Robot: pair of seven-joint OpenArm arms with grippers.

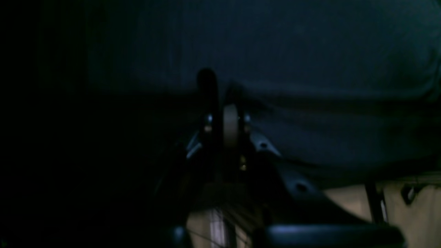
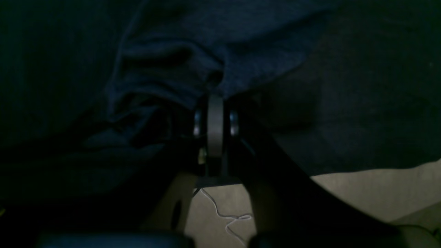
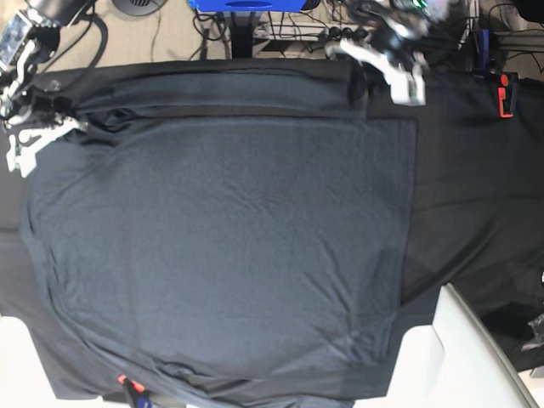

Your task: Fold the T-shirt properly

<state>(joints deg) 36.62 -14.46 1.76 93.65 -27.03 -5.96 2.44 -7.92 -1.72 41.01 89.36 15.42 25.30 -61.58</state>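
One large dark slate-grey knit T-shirt [image 3: 229, 246] is counted, spread across the middle of the overhead frame. One plain black table-covering cloth [image 3: 476, 187] is seen beneath it, showing at the right side of the frame. Two robot grippers are counted: one pale-metal left gripper [image 3: 406, 81] at the upper right, and one pale-metal right gripper [image 3: 30, 140] at the upper left. One small red clip-shaped object [image 3: 506, 95] is noted at the upper right edge. One blue box-like object [image 3: 246, 5] is seen at the top centre. One white panel [image 3: 463, 357] is counted at the lower right.
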